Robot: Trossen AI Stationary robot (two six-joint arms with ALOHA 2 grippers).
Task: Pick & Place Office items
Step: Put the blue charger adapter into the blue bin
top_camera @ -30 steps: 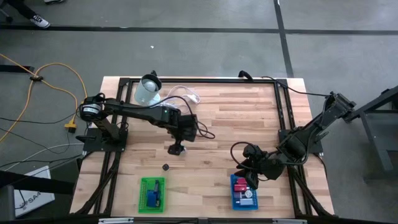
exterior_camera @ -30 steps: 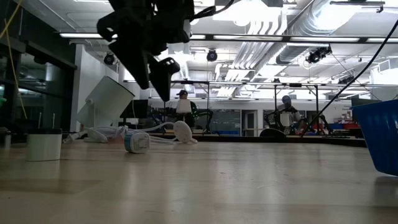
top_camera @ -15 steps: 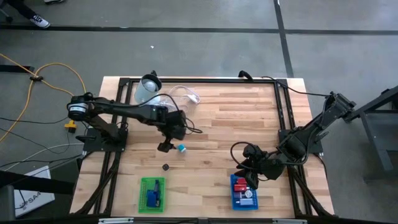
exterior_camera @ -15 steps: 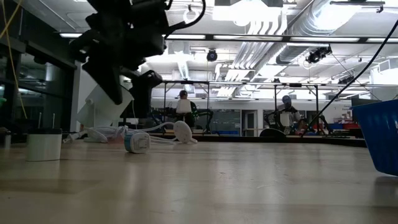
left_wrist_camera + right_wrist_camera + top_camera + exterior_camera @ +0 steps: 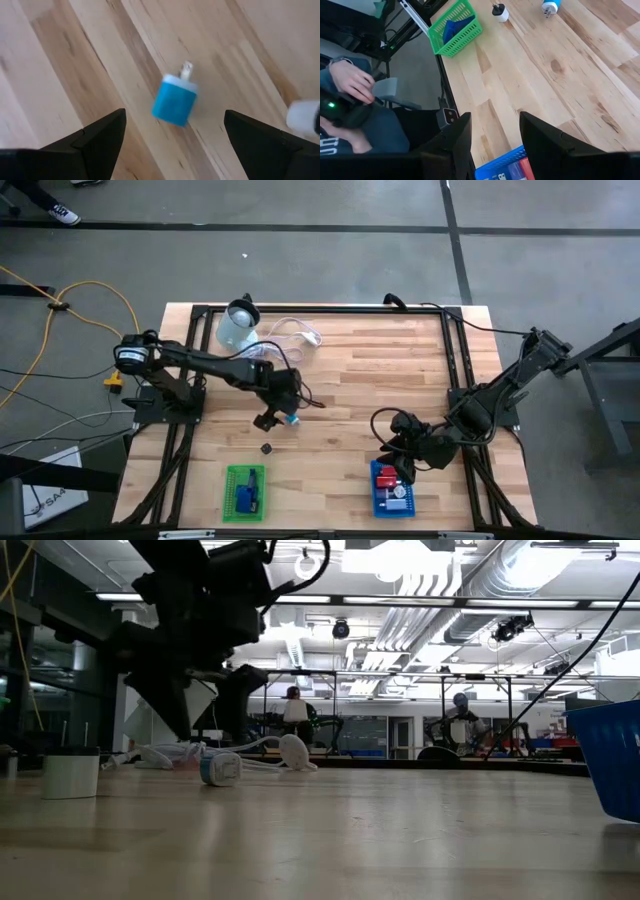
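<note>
A pale wooden surface point(image 5: 340, 390) carries two dark arms. The left end effector point(image 5: 270, 418) hangs low over the middle-left boards, its fingers point(image 5: 95, 137) spread wide and released around a small blue plug point(image 5: 175, 100) that lies on the wood between them, untouched. The right end effector point(image 5: 392, 448) sits near the front right, just behind a blue bin point(image 5: 392, 490) holding red and white pieces; its fingers point(image 5: 545, 137) stand partly apart with nothing between them. A green basket point(image 5: 245, 490) with blue pieces stands front left, a small dark round piece point(image 5: 266, 448) just behind it.
</note>
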